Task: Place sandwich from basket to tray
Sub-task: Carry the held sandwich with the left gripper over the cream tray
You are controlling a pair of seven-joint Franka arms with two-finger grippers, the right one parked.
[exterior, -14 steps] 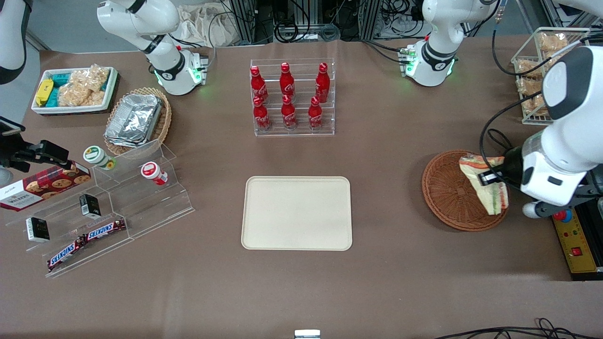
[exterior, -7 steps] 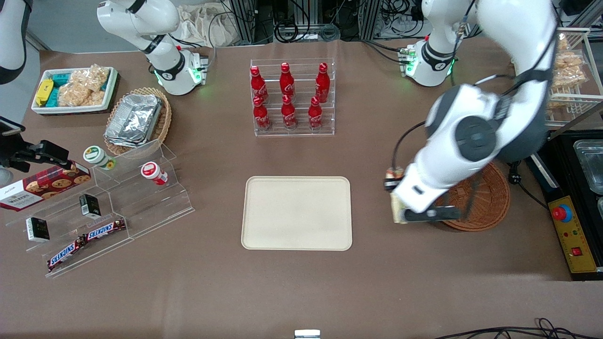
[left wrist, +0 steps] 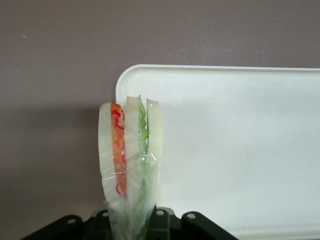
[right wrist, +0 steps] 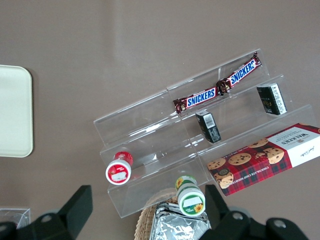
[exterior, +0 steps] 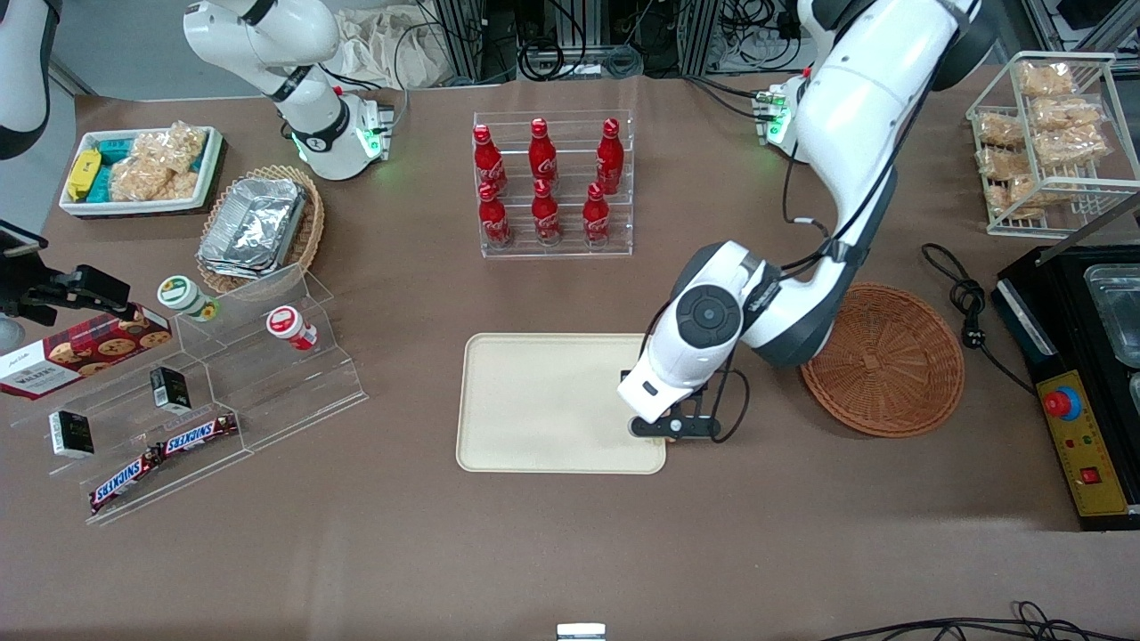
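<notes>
My left gripper point(exterior: 670, 425) hangs over the edge of the cream tray point(exterior: 534, 401) that lies in the middle of the table. In the left wrist view the gripper point(left wrist: 131, 220) is shut on the clear-wrapped sandwich point(left wrist: 131, 155), which stands on edge with its orange and green layers showing. The sandwich hangs above the tray's rim point(left wrist: 117, 82), partly over the tray point(left wrist: 240, 150) and partly over the brown table. In the front view the arm hides the sandwich. The reddish-brown basket point(exterior: 882, 361) sits empty beside the tray.
A clear rack of red cola bottles point(exterior: 552, 187) stands farther from the front camera than the tray. An acrylic stepped shelf with snacks point(exterior: 205, 392), a tan basket of foil containers point(exterior: 258, 227) and a white bin point(exterior: 138, 169) lie toward the parked arm's end. A wire snack basket point(exterior: 1051, 133) and a black control box point(exterior: 1082, 445) lie past the basket.
My left arm swung from the reddish-brown basket to the tray's edge, carrying the sandwich. The basket is now empty.
</notes>
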